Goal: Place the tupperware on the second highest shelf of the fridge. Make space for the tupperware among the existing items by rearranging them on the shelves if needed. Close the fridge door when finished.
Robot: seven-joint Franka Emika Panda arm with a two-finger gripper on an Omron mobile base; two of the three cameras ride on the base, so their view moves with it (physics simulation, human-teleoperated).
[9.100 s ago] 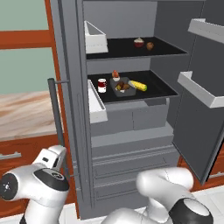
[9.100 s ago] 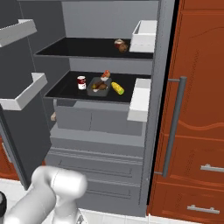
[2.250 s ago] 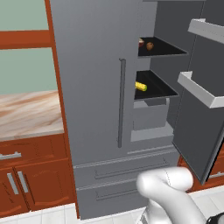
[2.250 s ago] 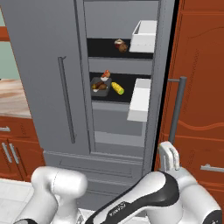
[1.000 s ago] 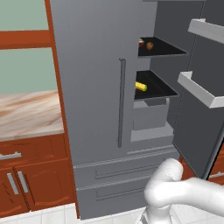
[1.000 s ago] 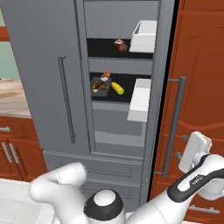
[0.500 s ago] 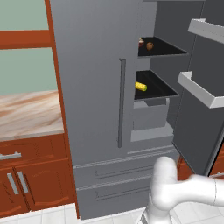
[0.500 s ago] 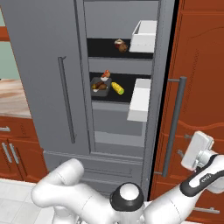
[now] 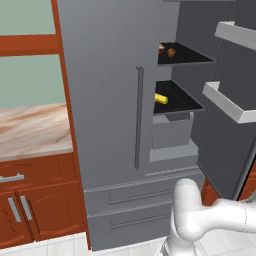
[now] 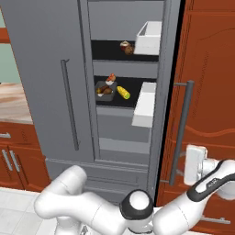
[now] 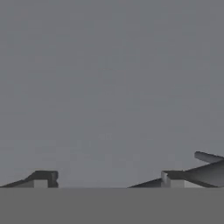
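Fridge (image 9: 105, 90): tall matte grey unit, left door shut with a long vertical bar handle (image 9: 138, 117), two drawers (image 9: 135, 192) below, red-brown wooden cabinets (image 9: 35, 210) on either side.

Fridge door (image 9: 227, 135), right-hand: stands open. Pale grey bins (image 9: 227, 102) line its inner face. Seen edge-on in the right base view, its own bar handle (image 10: 180, 133) faces the arm.

Upper black shelf (image 10: 110, 49): carries a small round brown item (image 10: 129, 48) with a small white-and-red piece just beside it, close to a white bin (image 10: 149, 37).

Lower black shelf (image 10: 114, 98): carries a dark tray of brown food (image 10: 104, 89), with a small red and white piece just behind, and a yellow item (image 10: 123, 93) just beside it on the right. The same yellow item shows just past the shut door's edge in the left base view.

Tupperware: I cannot pick it out with certainty; the shelf tray may be it.

Tool (image 11: 107, 177): jaws spread wide, nothing between them. The two dark fingertips (image 11: 43, 177) face a plain grey surface, very close. In the right base view the white hand (image 10: 195, 165) sits just beside the lower part of the open door's handle, in front of the red-brown cabinet; contact cannot be told.

Worktop (image 9: 30, 130): pale marbled surface left of the fridge, above cabinet doors.
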